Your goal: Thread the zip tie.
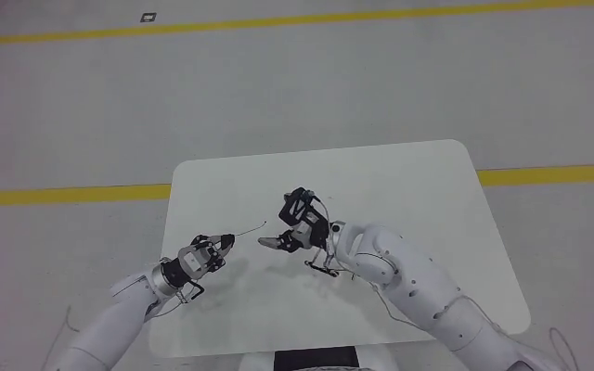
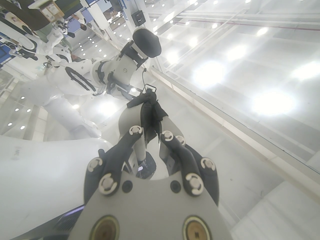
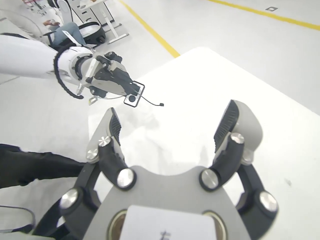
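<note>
L gripper [image 1: 225,243]: closed on one end of the zip tie, near the table's front-left part. Fingertips pinched together in the L wrist view [image 2: 150,107]; also seen from the R wrist cam [image 3: 132,88].
Zip tie [image 1: 249,228]: thin, black, held in the air above the table. It ran from the L fingertips out toward the table's middle. Free end carried a small blocky head and touched nothing [image 3: 153,103]. Seen as a thin line past the fingertips in the L wrist view [image 2: 143,78].
R gripper [image 1: 269,244]: jaws spread wide w/ nothing between them [image 3: 172,108]. Sat over the table just beside the tie's free end, apart from it, tips aimed toward the L gripper.
Gap: the two grippers were near each other, not touching.
Table [image 1: 418,185]: white top w/ rounded corners [image 3: 225,76].
Small rectangle [image 3: 135,93]: black-rimmed, w/ a dark dot, right at the L fingertips [image 2: 150,87]. Couldn't tell what it was or whether it was held.
Floor: grey w/ yellow lines [image 1: 278,20] beyond the table.
</note>
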You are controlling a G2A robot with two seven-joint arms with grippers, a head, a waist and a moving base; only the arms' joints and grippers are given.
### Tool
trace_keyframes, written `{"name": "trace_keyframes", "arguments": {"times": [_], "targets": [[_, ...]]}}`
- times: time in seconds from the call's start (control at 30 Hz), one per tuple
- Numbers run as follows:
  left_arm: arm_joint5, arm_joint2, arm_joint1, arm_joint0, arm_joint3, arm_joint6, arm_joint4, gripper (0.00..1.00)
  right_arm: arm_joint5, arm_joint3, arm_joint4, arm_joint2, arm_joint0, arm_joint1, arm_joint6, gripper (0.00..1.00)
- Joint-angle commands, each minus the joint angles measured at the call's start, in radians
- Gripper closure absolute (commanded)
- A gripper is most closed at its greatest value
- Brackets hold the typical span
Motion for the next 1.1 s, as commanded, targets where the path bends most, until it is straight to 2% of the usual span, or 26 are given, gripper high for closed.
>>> {"name": "trace_keyframes", "arguments": {"times": [0.0, 0.2, 0.33, 0.47, 0.7, 0.87, 0.9, 0.93, 0.97, 1.07], "targets": [[0.0, 0.0, 0.0, 0.0, 0.0, 0.0, 0.0, 1.0, 0.0, 0.008, -0.077, -0.019, 0.007, 0.006, -0.057, 0.0], [0.0, 0.0, 0.0, 0.0, 0.0, 0.0, 0.0, 1.0, 0.0, 0.072, -0.227, -0.136, 0.067, 0.037, -0.263, 0.0], [0.0, 0.0, 0.0, 0.0, 0.0, 0.0, 0.0, 1.0, 0.0, 0.123, -0.279, -0.197, 0.122, 0.056, -0.34, 0.0], [0.0, 0.0, 0.0, 0.0, 0.0, 0.0, 0.0, 1.0, 0.0, 0.155, -0.316, -0.227, 0.157, 0.071, -0.436, 0.0], [0.0, 0.0, 0.0, 0.0, 0.0, 0.0, 0.0, 1.0, 0.0, 0.158, -0.316, -0.229, 0.158, 0.071, -0.442, 0.0], [0.0, 0.0, 0.0, 0.0, 0.0, 0.0, 0.0, 1.0, 0.011, 0.151, -0.404, -0.228, 0.161, 0.067, -0.449, 0.0], [0.0, 0.0, 0.0, 0.0, 0.0, 0.0, 0.0, 1.0, 0.008, 0.154, -0.416, -0.227, 0.163, 0.065, -0.463, 0.05], [0.0, 0.0, 0.0, 0.0, 0.0, 0.0, 0.0, 1.0, 0.01, 0.158, -0.43, -0.226, 0.165, 0.064, -0.47, 0.29], [0.0, 0.0, 0.0, 0.0, 0.0, 0.0, 0.0, 1.0, 0.003, 0.161, -0.444, -0.227, 0.168, 0.063, -0.476, 0.57], [0.0, 0.0, 0.0, 0.0, 0.0, 0.0, 0.0, 1.0, 0.002, 0.169, -0.485, -0.229, 0.175, 0.058, -0.488, 0.73]]}}
